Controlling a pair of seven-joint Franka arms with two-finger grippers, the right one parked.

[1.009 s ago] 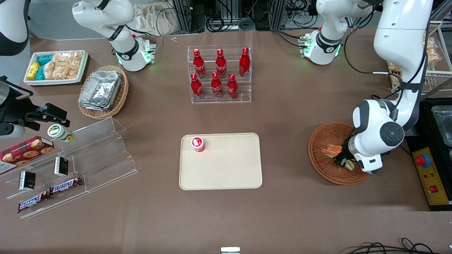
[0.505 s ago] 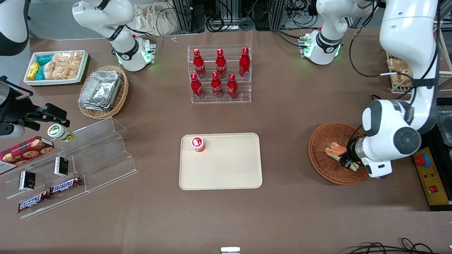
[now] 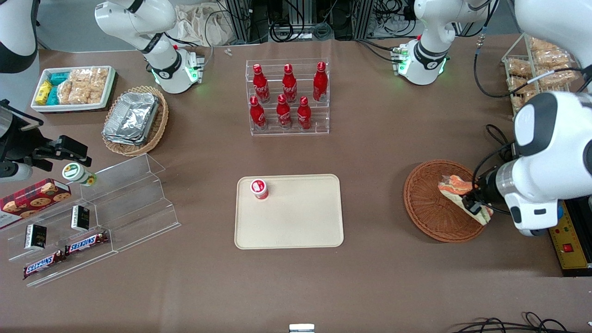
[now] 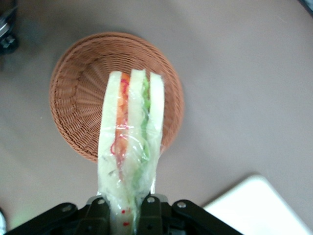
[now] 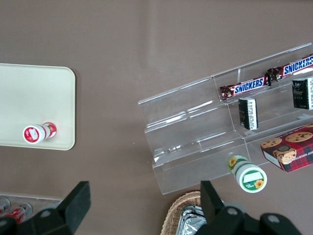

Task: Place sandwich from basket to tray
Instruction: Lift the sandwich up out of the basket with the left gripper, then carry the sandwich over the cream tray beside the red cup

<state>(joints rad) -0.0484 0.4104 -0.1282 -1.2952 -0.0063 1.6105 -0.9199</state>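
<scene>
sandwich up, tray drop still to do

sandwich was out of the basket and in my grip, hanging above the basket's rim on the working arm's side. pick looked done; carry and release on the tray were left. tray sat well apart, toward the table middle, with only a small red-capped container near one corner, so plenty of bare surface for the drop. gripper was clamped on the wedge's narrow end, the bread layers pointing away from the wrist camera over the basket. left arm was raised at the table's working end, wrist pointing nearly straight down.
</scene>
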